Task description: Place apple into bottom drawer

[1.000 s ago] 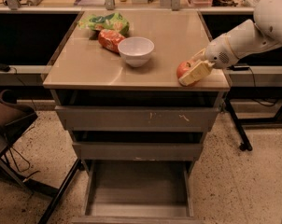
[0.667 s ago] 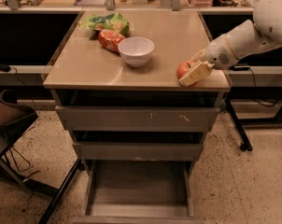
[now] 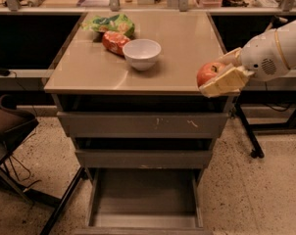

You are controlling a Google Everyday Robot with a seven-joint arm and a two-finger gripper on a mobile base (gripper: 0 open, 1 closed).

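Right, hand (image 3: 214,78) sits at the front-right corner of the desk (image 3: 89,72), fingers closed on the apple (image 3: 207,72), held right at the desk edge. We read this as the carry step. Next we need to swing left and down over the open bottom drawer (image 3: 143,199), well below, then release.

A bowl (image 3: 141,54), a red packet (image 3: 113,41) and a green packet (image 3: 111,23) are carried on the bench (image 3: 187,48). The apple (image 3: 207,72) is clasped by the gripper (image 3: 214,78) at one front corner.
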